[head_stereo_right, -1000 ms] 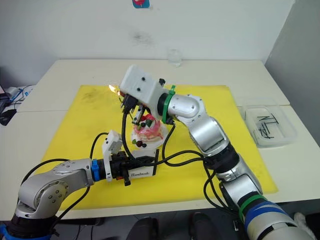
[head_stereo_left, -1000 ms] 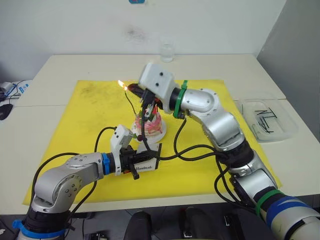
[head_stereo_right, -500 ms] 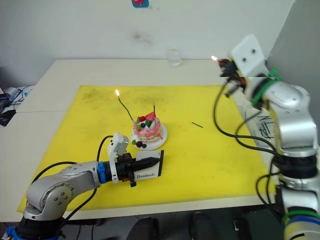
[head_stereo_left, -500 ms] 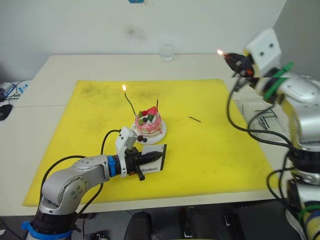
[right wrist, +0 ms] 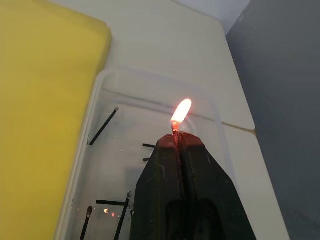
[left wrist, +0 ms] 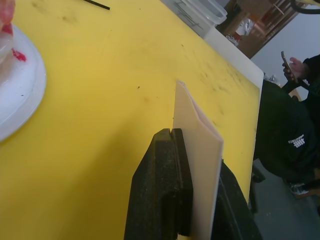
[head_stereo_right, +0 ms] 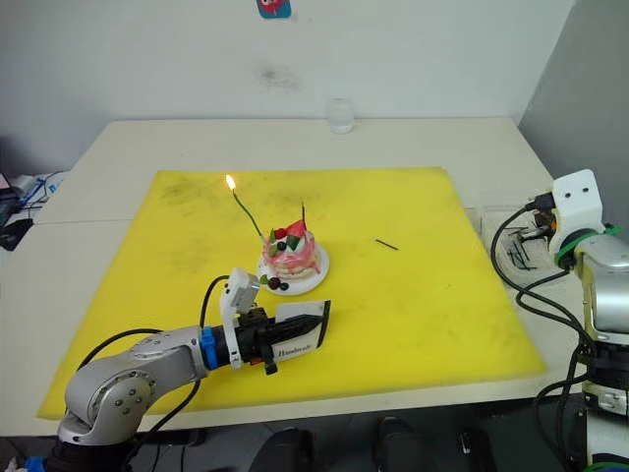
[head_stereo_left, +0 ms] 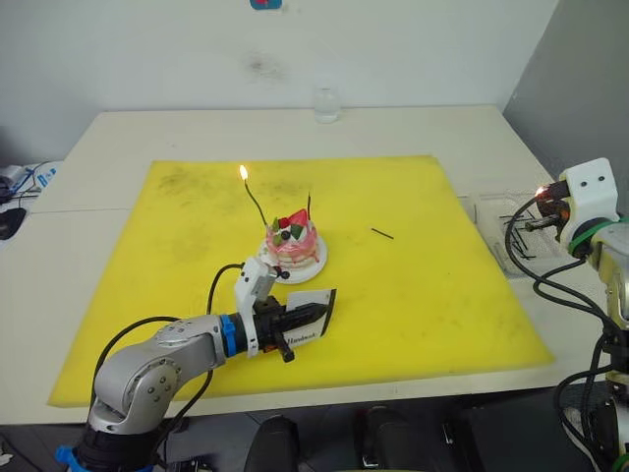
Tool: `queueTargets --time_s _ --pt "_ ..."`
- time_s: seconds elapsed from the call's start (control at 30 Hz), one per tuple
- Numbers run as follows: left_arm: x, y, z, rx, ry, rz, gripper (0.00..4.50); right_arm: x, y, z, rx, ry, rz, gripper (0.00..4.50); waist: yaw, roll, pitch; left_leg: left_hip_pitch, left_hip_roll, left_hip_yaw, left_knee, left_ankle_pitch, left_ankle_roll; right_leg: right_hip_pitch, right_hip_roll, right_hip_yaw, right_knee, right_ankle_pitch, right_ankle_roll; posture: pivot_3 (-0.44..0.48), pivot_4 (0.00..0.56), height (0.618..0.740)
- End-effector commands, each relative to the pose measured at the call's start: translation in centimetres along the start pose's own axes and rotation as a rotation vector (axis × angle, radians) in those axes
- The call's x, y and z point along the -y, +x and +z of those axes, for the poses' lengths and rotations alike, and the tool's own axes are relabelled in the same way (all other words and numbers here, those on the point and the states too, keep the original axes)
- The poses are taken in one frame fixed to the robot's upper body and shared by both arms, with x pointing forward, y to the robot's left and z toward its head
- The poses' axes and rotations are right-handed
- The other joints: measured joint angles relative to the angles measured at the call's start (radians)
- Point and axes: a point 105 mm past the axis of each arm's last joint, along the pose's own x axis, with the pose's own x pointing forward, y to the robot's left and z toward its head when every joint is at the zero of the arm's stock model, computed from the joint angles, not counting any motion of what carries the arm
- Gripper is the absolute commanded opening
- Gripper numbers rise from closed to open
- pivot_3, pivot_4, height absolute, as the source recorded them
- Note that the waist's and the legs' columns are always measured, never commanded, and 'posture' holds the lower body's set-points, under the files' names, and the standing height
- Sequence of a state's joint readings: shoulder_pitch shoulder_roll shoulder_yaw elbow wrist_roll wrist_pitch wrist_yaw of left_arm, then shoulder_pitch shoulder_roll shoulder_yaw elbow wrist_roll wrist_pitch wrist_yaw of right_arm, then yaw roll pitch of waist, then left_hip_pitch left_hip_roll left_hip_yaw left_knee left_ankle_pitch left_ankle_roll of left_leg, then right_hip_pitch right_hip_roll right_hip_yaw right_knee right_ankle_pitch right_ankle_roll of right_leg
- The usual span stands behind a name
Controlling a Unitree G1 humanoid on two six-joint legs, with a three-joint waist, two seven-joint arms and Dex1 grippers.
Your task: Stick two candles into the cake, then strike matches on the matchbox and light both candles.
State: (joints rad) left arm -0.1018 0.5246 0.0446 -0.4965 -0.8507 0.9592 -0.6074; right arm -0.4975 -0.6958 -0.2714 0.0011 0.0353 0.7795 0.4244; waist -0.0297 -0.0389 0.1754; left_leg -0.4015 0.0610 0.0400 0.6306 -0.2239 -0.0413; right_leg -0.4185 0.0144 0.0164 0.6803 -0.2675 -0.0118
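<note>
Gripping the matchbox [head_stereo_left: 309, 320] edge-on, left fingers [left wrist: 165, 195] clamped on it, just in front of the cake [head_stereo_left: 293, 245] on the yellow mat [head_stereo_left: 423, 285]. Green candle [head_stereo_left: 256, 205] stands in cake, lit, flame at tip. Dark red candle [head_stereo_left: 309, 206] beside it, upright, unlit. Right fingers [right wrist: 175, 170] pinched on a burning match [right wrist: 177, 126], flame just above the tips, over the clear tray [right wrist: 135, 100] of spare matches on the table [head_stereo_left: 118, 138]. One loose match [head_stereo_left: 382, 234] lies on mat right of cake.

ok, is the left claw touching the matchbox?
Touching. In the left wrist view the left claw has both black fingers pressed against the faces of the white matchbox, clamping it between them.
</note>
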Motion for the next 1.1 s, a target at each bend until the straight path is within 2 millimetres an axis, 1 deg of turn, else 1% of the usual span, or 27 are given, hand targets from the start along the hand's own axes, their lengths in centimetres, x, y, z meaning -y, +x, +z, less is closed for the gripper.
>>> queueTargets --time_s 0.03,0.07,0.13,0.2,0.3,0.43,0.5,0.57,0.63,0.73,0.83,0.9,1.03,1.1 --pt "0.9 0.2 0.2 0.014 0.022 -0.029 0.0 1.3 0.4 0.0 0.009 0.037 -0.097 0.44 0.0 0.0 0.0 0.0 0.0 0.0 0.0 0.0 0.0 0.0 0.0 0.0 0.0 0.0 0.0 0.0 0.15 0.735" --pt "0.8 0.2 0.2 0.014 0.022 -0.027 0.0 1.3 0.5 -0.2 0.006 0.044 -0.107 0.63 0.0 0.0 0.0 0.0 0.0 0.0 0.0 0.0 0.0 0.0 0.0 0.0 0.0 0.0 0.0 0.0 0.15 0.735" --pt "0.7 0.1 0.2 0.016 0.024 -0.02 0.0 1.2 0.7 -0.1 0.012 0.062 -0.112 1.34 0.001 0.0 0.0 0.0 0.0 0.0 0.0 0.0 0.0 0.0 0.0 0.0 0.0 0.0 0.0 0.0 0.15 0.735" --pt "0.6 0.0 0.2 0.017 0.025 -0.014 0.0 1.2 0.6 0.6 0.04 0.07 -0.121 2.07 0.001 0.0 0.0 -0.001 0.0 0.0 0.0 0.0 0.0 0.0 0.0 0.0 0.0 0.0 0.0 0.0 0.15 0.735" --pt "0.6 -0.1 0.2 0.018 0.027 -0.012 0.0 1.9 0.0 2.1 0.106 0.059 -0.147 3.14 0.001 0.0 0.0 0.0 0.0 0.0 0.0 0.0 0.0 0.0 0.0 0.0 0.0 0.0 0.0 0.0 0.15 0.735" --pt "0.5 -0.1 0.3 0.019 0.031 -0.009 0.0 2.1 -1.1 5.1 0.229 0.021 -0.146 4.48 0.001 0.0 0.0 0.0 0.0 0.0 0.0 0.0 0.0 0.0 0.0 0.0 0.0 0.0 0.0 0.0 0.15 0.735" --pt "0.4 -0.2 0.4 0.019 0.035 -0.008 0.0 1.2 -2.0 7.3 0.331 -0.008 -0.084 4.48 0.001 0.0 0.0 0.0 0.0 0.0 0.0 0.0 0.0 0.0 0.0 0.0 0.0 0.0 0.0 0.0 0.15 0.735" --pt "0.2 -0.3 0.5 0.016 0.041 -0.005 0.0 -1.1 -2.8 9.1 0.417 -0.039 0.059 4.48 0.001 0.0 0.0 0.0 0.0 0.0 0.0 0.0 0.0 0.0 0.0 0.0 0.0 0.0 0.0 0.0 0.15 0.735" --pt "0.0 -0.4 0.6 0.013 0.048 -0.001 0.0 -4.0 -3.8 9.7 0.466 -0.089 0.224 4.48 0.001 0.0 0.0 0.0 0.001 0.0 0.0 0.0 0.0 0.0 0.0 0.0 0.0 0.0 0.0 0.0 0.15 0.735" --pt "-0.3 -0.6 0.9 0.009 0.058 0.003 0.0 -8.2 -4.8 9.0 0.475 -0.118 0.466 4.48 0.001 0.0 0.0 0.0 0.001 -0.001 0.0 0.0 0.0 0.0 0.001 -0.001 0.0 0.0 0.0 0.0 0.15 0.735" --pt "-0.5 -0.8 1.1 0.005 0.067 0.006 0.0 -11.4 -4.8 7.7 0.457 -0.101 0.6 4.48 0.001 0.0 0.0 0.0 0.001 -0.002 0.0 0.0 0.0 0.0 0.001 -0.001 0.0 0.0 0.0 0.0 0.15 0.735" --pt "-0.6 -1.0 1.3 0.002 0.073 0.014 0.0 -13.3 -4.1 6.8 0.448 -0.109 0.649 4.48 0.0 0.0 0.0 0.0 0.001 -0.001 0.0 0.0 0.0 0.0 0.001 -0.001 0.0 0.0 0.0 0.0 0.15 0.735" --pt "-0.9 -1.5 1.4 -0.008 0.079 0.026 0.0 -15.8 -2.0 5.4 0.41 -0.113 0.691 4.48 -0.002 0.0 0.0 0.001 0.001 -0.001 0.0 0.0 0.0 0.0 0.001 -0.001 0.001 0.0 0.0 0.0 0.15 0.735" --pt "-0.9 -1.7 1.5 -0.012 0.083 0.03 0.0 -17.2 -0.6 4.7 0.368 -0.104 0.724 4.48 -0.003 0.0 0.0 0.0 0.001 -0.001 0.0 0.0 0.0 0.0 0.001 -0.001 0.001 0.0 0.0 0.0 0.15 0.735"
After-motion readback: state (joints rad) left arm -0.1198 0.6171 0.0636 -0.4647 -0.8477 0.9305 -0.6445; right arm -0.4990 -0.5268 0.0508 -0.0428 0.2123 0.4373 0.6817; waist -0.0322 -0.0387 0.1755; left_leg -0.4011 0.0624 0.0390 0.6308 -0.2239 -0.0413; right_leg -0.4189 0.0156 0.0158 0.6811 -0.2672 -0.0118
